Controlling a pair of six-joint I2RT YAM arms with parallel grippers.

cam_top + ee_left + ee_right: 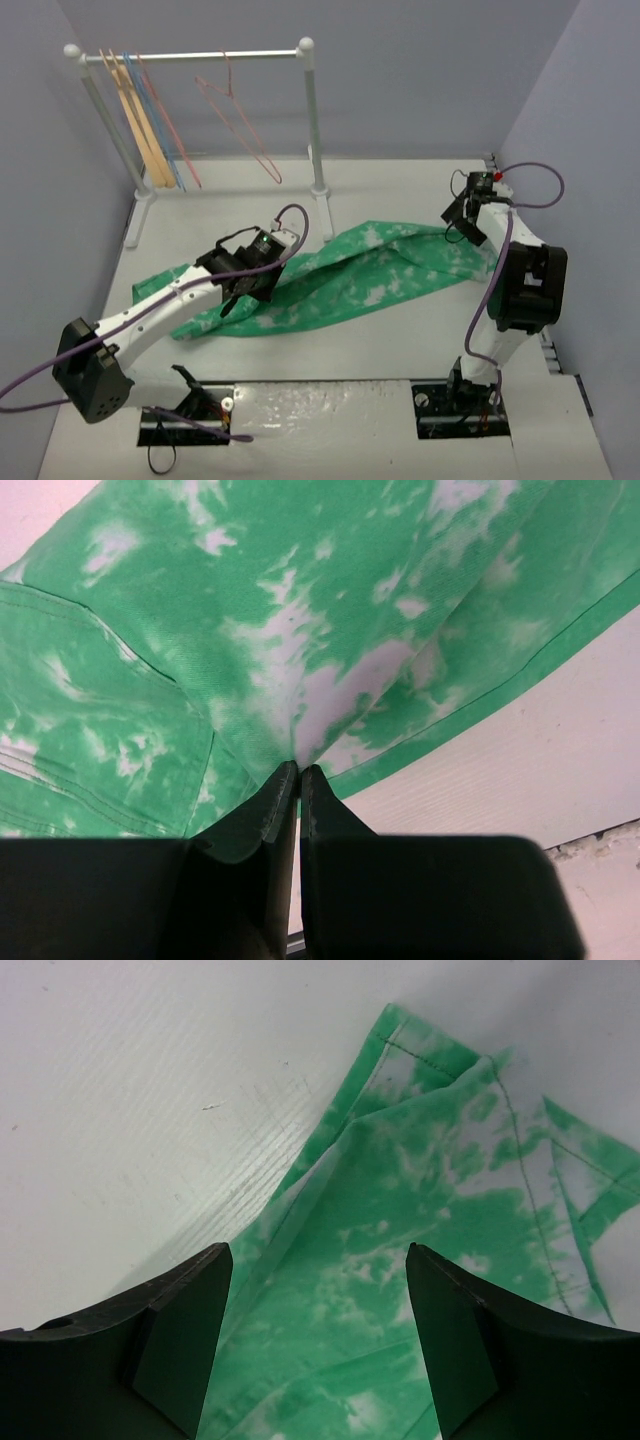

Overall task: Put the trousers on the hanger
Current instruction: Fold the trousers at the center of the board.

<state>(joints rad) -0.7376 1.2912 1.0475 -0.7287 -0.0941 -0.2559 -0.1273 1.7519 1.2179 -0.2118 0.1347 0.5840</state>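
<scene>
The green, white-blotched trousers (380, 270) lie stretched across the table from lower left to upper right. My left gripper (232, 303) is over their left part, shut on a pinch of the cloth; in the left wrist view the fabric (300, 630) puckers into the closed tips of the left gripper (299, 770). My right gripper (462, 222) hovers at the right end of the legs. It stands open in the right wrist view (318, 1260), with the hemmed leg end (420, 1220) below and between its fingers. The pink wire hanger (240, 110) hangs on the rack's bar at the back.
A white clothes rack (312, 120) stands at the back left. On its left end hang a tan wooden hanger (140, 125) and light blue wire hangers (160, 130). Grey walls close in on both sides.
</scene>
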